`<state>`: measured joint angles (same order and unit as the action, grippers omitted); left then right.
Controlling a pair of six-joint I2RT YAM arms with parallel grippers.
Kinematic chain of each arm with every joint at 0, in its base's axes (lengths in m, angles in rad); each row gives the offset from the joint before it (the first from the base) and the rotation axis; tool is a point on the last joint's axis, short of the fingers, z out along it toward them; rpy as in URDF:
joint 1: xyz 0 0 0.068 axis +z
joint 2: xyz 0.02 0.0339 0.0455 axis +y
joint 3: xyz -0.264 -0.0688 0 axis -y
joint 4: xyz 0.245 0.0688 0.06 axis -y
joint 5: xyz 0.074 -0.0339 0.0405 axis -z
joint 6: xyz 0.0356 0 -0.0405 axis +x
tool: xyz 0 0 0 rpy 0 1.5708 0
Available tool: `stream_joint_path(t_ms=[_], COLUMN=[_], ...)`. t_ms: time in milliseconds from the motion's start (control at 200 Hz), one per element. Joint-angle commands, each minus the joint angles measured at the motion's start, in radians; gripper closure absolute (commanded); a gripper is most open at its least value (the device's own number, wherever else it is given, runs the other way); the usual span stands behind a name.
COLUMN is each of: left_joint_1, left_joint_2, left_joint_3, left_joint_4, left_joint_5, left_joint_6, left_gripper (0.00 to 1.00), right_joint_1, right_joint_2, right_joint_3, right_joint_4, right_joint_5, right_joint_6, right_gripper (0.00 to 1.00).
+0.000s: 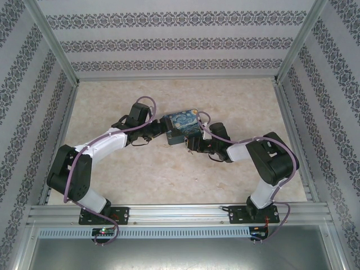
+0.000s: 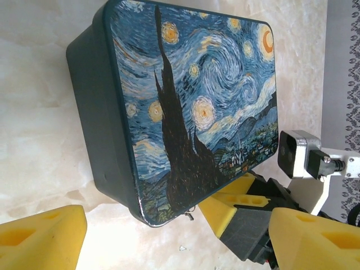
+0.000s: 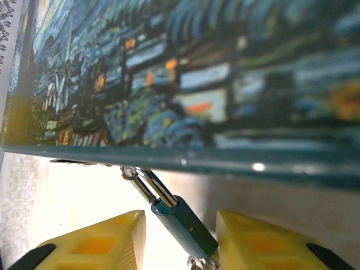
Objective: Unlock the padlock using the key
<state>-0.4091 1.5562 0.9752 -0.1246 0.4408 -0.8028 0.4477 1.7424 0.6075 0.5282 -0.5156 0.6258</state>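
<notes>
Padlock (image 3: 174, 216) hangs from the box's (image 3: 169, 84) edge, long axis slanting down between my right gripper's (image 3: 180, 236) parted fingers, unclamped; left gripper (image 2: 177, 236) gapes wide, farther off.

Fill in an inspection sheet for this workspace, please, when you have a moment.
Surface: cream marbled tabletop, well lit.
Job's things: small blue padlock, thin metal shackle hooked at the box's lid edge; the metal bit at its lower end is too cropped to call the key.
Clutter: Starry Night printed box, mid-table.
Grippers: left gripper open beside the box; right gripper open, straddling the padlock.
Cables: purple cables along both arms.
Surroundings: patterned wallpaper walls, aluminium frame.
</notes>
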Motion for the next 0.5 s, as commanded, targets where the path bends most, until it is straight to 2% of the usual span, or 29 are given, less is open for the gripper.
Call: stream_joint_path(t_ms=[0, 150, 305, 495], left_joint_1=[0.016, 0.02, 0.021, 0.013], left_joint_2=[0.014, 0.014, 0.016, 0.028], left_joint_3=[0.006, 0.004, 0.017, 0.072], left_joint_4=[-0.019, -0.016, -0.04, -0.126], left_joint_5=[0.012, 0.012, -0.003, -0.071], left_joint_6=[0.02, 0.022, 0.051, 0.132], left_gripper=[0.16, 0.16, 0.16, 0.16], right_joint_1=[0.012, 0.014, 0.008, 0.0], right_joint_2=[0.021, 0.025, 0.01, -0.025], right_joint_3=[0.02, 0.015, 0.001, -0.02], right_joint_4=[0.038, 0.033, 0.014, -0.014], right_joint_5=[-0.024, -0.02, -0.004, 0.025], right_joint_6=[-0.004, -0.005, -0.006, 0.023], right_gripper=[0.65, 0.78, 0.98, 1.0])
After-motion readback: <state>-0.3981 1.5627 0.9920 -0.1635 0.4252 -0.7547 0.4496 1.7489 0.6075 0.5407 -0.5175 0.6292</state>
